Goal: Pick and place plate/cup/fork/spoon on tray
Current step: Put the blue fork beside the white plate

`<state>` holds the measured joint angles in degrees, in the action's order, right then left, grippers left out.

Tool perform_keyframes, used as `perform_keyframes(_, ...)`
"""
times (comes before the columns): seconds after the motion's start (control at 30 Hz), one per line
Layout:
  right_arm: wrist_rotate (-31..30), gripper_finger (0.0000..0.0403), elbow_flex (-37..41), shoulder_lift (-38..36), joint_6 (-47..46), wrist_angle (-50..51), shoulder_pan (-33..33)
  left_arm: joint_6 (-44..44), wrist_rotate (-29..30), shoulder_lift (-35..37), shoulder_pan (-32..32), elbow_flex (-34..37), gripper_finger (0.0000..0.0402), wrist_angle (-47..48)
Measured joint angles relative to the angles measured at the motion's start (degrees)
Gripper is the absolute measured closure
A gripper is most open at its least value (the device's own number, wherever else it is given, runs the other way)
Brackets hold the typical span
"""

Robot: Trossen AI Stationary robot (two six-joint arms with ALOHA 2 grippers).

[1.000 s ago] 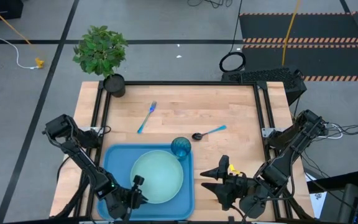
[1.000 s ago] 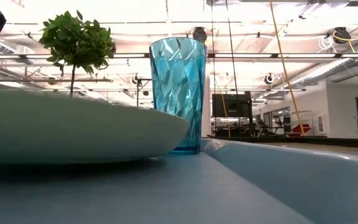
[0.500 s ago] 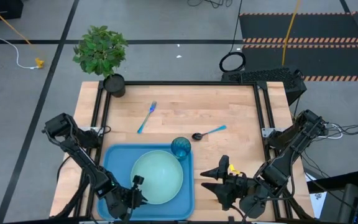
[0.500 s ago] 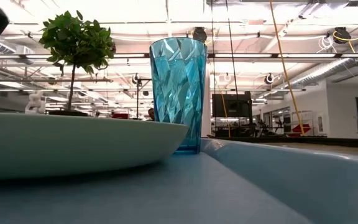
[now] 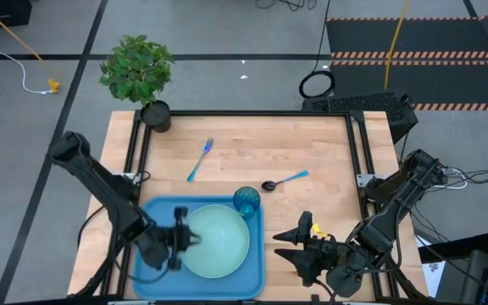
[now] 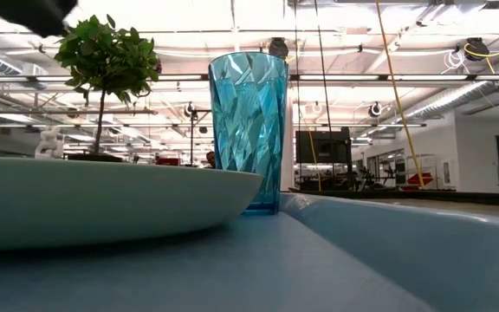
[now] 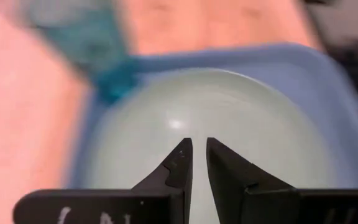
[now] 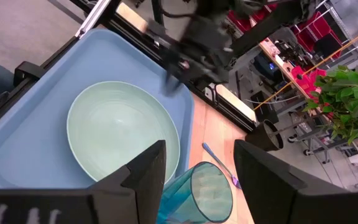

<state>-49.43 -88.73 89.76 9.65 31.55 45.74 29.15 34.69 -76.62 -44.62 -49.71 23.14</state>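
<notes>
- Plate (image 5: 215, 241), round, smooth and pale mint green, lies flat inside the tray (image 5: 156, 219), a bright blue plastic rectangle with rounded corners and a raised rim.
- Cup (image 5: 246, 202), a translucent teal tumbler, stands upright in the tray's far right corner, just beside the plate's rim.
- The low view shows the cup's faceted wall (image 6: 249, 130) most clearly. That same view shows the plate's shallow curved underside (image 6: 102, 204) resting on the tray floor (image 6: 258, 269).
- Left gripper (image 5: 179, 240) hangs over the plate's left edge, above the tray; the left wrist view shows its two dark fingers (image 7: 180, 163) nearly together with only a slit between them, holding nothing, and the plate (image 7: 210, 124) below them.
- Right gripper (image 5: 293, 244) waits over the bare wood just right of the tray, its fingers part open and empty; its wrist view looks across the plate (image 8: 120, 140) and cup (image 8: 197, 190) to the left arm.
- Fork (image 5: 200, 159), with light blue handle and silvery tines, lies on the wooden table (image 5: 329, 152) beyond the tray, well apart from it.
- Spoon (image 5: 285, 180), blue-handled with a dark shiny bowl, lies on the wood near the tray's far right corner, close to the cup.
- Potted plant (image 5: 138, 72) stands at the table's far left corner, well beyond the tray.
</notes>
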Motion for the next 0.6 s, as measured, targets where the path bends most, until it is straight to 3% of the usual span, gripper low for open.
perform_keyframes(0.1, 0.0, 0.0222, 0.0, 0.0, 0.0, 0.0, 0.0, 1.3, 3.9, 3.6, 4.0, 0.0, 0.0350, 5.1)
perform_keyframes(0.27, 0.0, 0.0222, 0.0, 0.0, -0.7, 0.1, 0.0, 4.2, 4.1, 8.6, 14.6, 0.0, 0.0350, 13.9)
perform_keyframes(0.6, 0.0, 0.0222, 0.0, 0.0, -1.5, 1.4, 0.0, 5.8, 4.1, 9.6, 35.9, 0.0, 0.0350, 14.7)
